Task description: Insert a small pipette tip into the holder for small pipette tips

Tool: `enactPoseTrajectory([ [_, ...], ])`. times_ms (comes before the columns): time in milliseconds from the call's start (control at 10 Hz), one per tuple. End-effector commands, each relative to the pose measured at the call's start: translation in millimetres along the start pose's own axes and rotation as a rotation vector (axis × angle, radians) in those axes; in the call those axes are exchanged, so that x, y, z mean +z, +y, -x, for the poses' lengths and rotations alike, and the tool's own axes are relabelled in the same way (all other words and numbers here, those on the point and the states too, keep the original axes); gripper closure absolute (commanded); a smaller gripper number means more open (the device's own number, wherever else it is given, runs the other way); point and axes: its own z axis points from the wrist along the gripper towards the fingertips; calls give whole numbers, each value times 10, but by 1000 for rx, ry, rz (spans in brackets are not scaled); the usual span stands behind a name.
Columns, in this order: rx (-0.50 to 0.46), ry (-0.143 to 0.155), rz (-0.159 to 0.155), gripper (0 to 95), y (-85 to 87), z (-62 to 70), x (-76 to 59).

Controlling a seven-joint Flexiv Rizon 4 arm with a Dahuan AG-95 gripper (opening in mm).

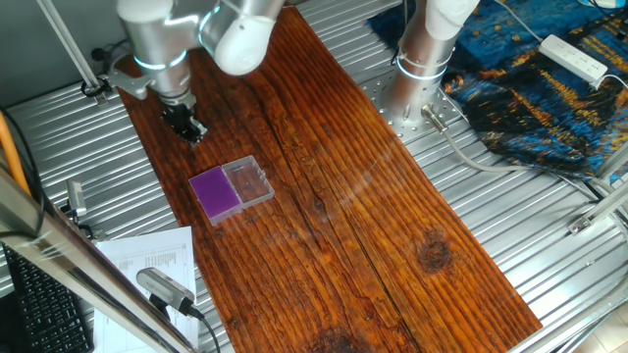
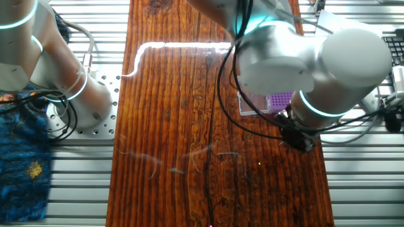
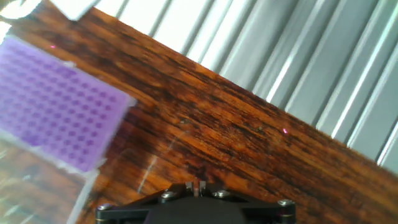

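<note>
The holder for small pipette tips (image 1: 214, 193) is a flat purple block lying on the wooden board (image 1: 373, 226). It also shows in the other fixed view (image 2: 281, 99), half hidden behind the arm, and at the left of the hand view (image 3: 53, 102). My gripper (image 1: 192, 128) hangs above the board near its edge, a short way beyond the holder and clear of it. In the hand view its fingers (image 3: 196, 186) stand close together, with a thin pale sliver between them that looks like the small pipette tip (image 3: 196, 185).
A clear plastic box (image 1: 250, 181) is joined to the holder's side. Printed papers (image 1: 147, 260) and a keyboard (image 1: 39, 309) lie off the board at the left. A second arm's base (image 1: 424, 54), blue cloth (image 1: 535, 93) and a power strip (image 1: 574, 57) are at the back right.
</note>
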Motion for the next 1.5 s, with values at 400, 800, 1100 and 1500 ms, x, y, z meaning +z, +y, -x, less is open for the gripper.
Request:
enactPoseTrajectory([
  [400,-284,-55,28,950,139,497,-461],
  [800,-487,-137,16,950,384,836,-577],
  [1100,-527,-254,19,950,559,914,-532],
  [1500,-536,-326,11,950,582,923,-524],
])
